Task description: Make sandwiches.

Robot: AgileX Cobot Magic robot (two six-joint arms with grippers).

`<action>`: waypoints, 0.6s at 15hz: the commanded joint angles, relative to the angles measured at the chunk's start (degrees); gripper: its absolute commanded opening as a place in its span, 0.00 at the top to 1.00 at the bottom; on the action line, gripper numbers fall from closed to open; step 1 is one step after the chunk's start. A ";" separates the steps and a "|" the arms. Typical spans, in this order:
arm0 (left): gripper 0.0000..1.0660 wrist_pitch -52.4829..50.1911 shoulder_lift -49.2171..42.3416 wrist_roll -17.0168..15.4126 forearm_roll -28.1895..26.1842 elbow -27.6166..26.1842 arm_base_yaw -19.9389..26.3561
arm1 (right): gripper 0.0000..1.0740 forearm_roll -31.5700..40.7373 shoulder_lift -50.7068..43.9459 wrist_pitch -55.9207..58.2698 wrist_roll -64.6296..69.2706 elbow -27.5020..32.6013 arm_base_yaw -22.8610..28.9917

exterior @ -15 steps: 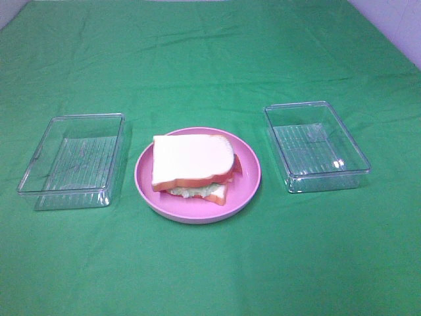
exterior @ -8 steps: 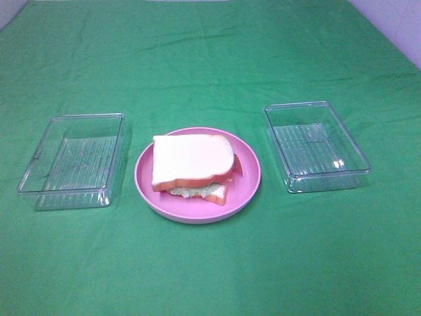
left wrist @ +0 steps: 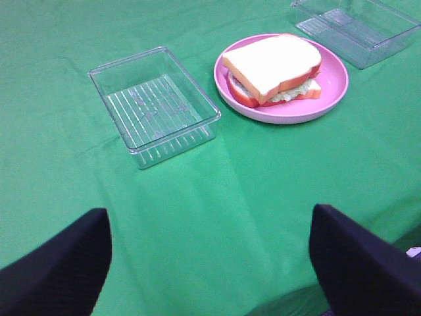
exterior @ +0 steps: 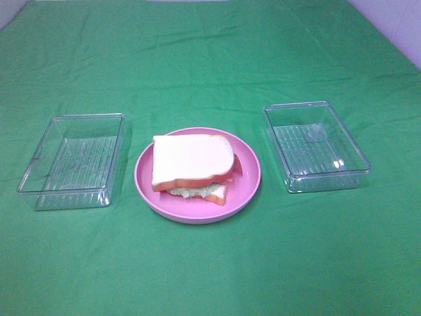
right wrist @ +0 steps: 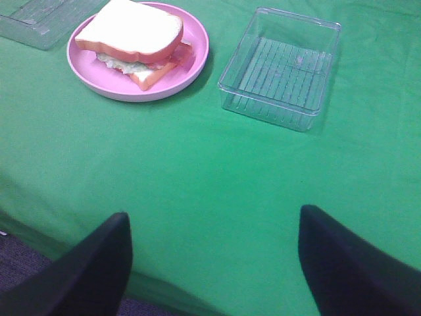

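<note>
Both arms sit pulled back at the near edge of the table (exterior: 210, 276), out of the high camera's sight. In the wrist views the left end effector (left wrist: 210, 263) and the right end effector (right wrist: 210, 263) each show dark fingers spread wide with nothing between them, hanging over bare green cloth well short of the props, a stance that reads as work done or paused rather than a reach under way. Farther in, at the middle of the table, the sandwich (exterior: 194, 164) rests on a round pink plate (exterior: 253, 184): a white bread slice with an orange-brown crust lies on top, a pale green lettuce edge and a reddish strip peek out at the sides, and a second slice sits beneath. The top slice lies slightly askew of the lower one, yet the stack looks settled. No cheese can be made out from these angles. Flanking the plate, just beside it on either side, stand two clear plastic boxes, the left box (exterior: 72, 161) and the right box (exterior: 316, 146), both with nothing inside, probably because their ingredients now sit in the stack. Judged from this layout, the assembly appears complete or very nearly so.
</note>
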 commanded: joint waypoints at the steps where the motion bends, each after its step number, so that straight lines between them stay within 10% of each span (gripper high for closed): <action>1: 0.27 -0.63 -1.20 0.23 -0.57 0.06 0.11 | 0.37 -0.40 -0.46 -0.74 0.06 0.17 0.11; 5: 0.27 -0.63 -1.20 0.29 -0.46 0.06 0.80 | 0.37 0.34 -0.46 -0.80 0.06 0.17 -3.72; 9: 0.27 -0.63 -1.20 0.52 -0.46 0.06 20.86 | 0.37 1.09 -0.46 -0.80 0.06 0.17 -17.82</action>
